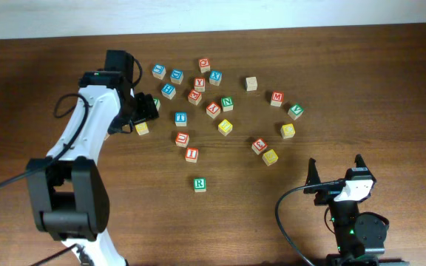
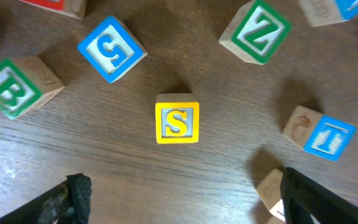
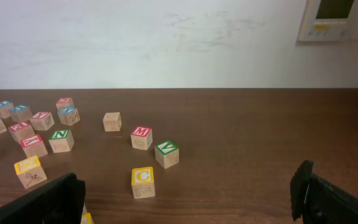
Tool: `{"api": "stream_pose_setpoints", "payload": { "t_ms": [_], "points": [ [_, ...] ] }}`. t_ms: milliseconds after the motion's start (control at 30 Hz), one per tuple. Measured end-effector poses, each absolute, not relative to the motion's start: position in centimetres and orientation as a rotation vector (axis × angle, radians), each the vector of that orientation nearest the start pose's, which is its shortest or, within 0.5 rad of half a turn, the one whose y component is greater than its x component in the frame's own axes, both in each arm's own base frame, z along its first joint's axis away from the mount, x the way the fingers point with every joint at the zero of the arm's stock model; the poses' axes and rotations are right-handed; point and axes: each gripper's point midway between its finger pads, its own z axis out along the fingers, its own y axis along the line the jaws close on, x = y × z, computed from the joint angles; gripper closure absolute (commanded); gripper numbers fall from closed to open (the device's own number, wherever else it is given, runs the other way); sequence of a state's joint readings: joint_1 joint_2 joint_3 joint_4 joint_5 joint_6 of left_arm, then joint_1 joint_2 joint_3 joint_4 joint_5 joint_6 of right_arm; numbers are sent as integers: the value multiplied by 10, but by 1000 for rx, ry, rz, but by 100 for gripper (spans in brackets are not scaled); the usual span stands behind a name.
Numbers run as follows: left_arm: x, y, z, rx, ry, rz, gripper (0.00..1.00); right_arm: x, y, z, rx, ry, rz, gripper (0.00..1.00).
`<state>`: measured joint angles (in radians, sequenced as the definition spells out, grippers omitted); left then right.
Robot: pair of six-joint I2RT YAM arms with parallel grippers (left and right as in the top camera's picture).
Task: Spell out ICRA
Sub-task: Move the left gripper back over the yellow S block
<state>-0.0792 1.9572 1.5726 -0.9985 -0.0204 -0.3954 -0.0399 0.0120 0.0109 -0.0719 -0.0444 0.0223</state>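
Left tool (image 2: 184,186), jaws open and empty, aimed at yellow S cube (image 2: 177,122); I cube (image 1: 191,154) and R cube (image 1: 200,184) sit apart to its right. Closing here would catch only air

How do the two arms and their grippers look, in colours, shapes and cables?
The left arm has rounded white shells, black joints and a looping black cable. The right arm shows a white wrist housing, a black body with a green light and a curved black cable. The left gripper and right gripper have black fingers.
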Motion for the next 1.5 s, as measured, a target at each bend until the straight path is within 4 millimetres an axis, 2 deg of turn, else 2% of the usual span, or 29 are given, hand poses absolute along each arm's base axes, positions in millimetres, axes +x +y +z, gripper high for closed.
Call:
{"api": "stream_pose_setpoints", "payload": {
  "t_ms": [200,333,500,700,967,1133,1200,1500],
  "points": [
    [416,-28,43,-472,2981,-2,30,246,-2,158,17,1644,23,2],
    [424,-28,41,-421,2962,0,30,246,-2,158,18,1644,24,2],
    [426,-28,10,-417,3001,16,37,246,-2,158,17,1644,23,2],
    [436,-29,10,-407,2962,3,47,246,-2,158,18,1644,24,2],
    [435,-29,10,-403,2967,5,54,246,-2,158,17,1644,23,2],
    [435,-28,10,-403,2967,6,61,246,-2,158,18,1644,24,2],
    [435,-28,10,-403,2967,6,67,246,-2,158,17,1644,23,2],
    [435,-28,10,-398,2968,7,70,246,-2,158,17,1644,23,2]
  ]
}}
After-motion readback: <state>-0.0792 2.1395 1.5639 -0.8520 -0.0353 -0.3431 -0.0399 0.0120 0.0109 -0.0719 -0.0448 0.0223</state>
